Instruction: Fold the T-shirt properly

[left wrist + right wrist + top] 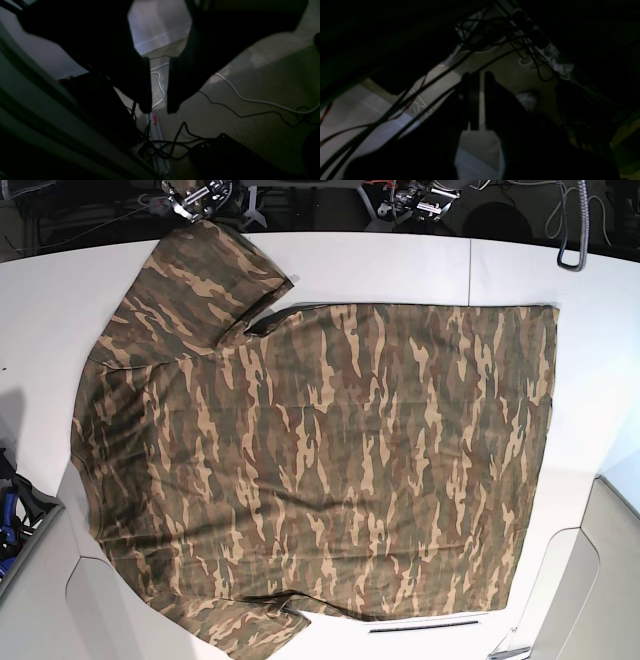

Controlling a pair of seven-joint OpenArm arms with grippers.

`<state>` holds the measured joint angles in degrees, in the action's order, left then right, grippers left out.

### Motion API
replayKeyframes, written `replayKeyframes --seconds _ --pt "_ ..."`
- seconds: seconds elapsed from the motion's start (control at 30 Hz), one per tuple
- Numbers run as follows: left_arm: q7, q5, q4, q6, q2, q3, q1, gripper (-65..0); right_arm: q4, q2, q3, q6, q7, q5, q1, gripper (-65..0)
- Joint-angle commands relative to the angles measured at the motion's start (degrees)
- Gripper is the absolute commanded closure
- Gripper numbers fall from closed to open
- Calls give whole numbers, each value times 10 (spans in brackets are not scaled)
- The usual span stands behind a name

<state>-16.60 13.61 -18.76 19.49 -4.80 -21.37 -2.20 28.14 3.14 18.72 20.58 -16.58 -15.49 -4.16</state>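
Note:
The T-shirt [320,460], in brown, tan and olive camouflage, lies spread flat on the white table [600,380], with its collar and sleeves toward the left and its hem toward the right. One sleeve points to the far edge, the other to the near edge. Both grippers show at the top edge of the base view. The left wrist view has my left gripper [159,111] hanging over the carpeted floor, its dark fingers a little apart and holding nothing. In the dim right wrist view my right gripper [480,75] also faces the floor, fingers almost together with only a thin slit and nothing held.
Loose cables, a white cord [250,100] and a black box [225,150] lie on the carpet under the left gripper. A white power strip [555,57] with tangled leads lies beyond the right gripper. Both grippers are at the table's far edge.

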Motion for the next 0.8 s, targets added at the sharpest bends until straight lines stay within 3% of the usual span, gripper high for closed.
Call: replayKeyframes --seconds 0.0,0.23,0.5,0.77 --pt "1 3 -4 11 -2 -1 1 -118 8 0 0 7 3 3 0 -28" --pt "1 3 -4 74 -2 -1 1 -118 24 0 0 7 3 3 0 -28" --pt "-8 3 -4 76 -5 -1 1 -119 24 0 0 7 -1 5 -5 -28" --pt "-8 4 -30 76 -51 1 -32 -126 27 3 0 9 -76 64 -25 -28"
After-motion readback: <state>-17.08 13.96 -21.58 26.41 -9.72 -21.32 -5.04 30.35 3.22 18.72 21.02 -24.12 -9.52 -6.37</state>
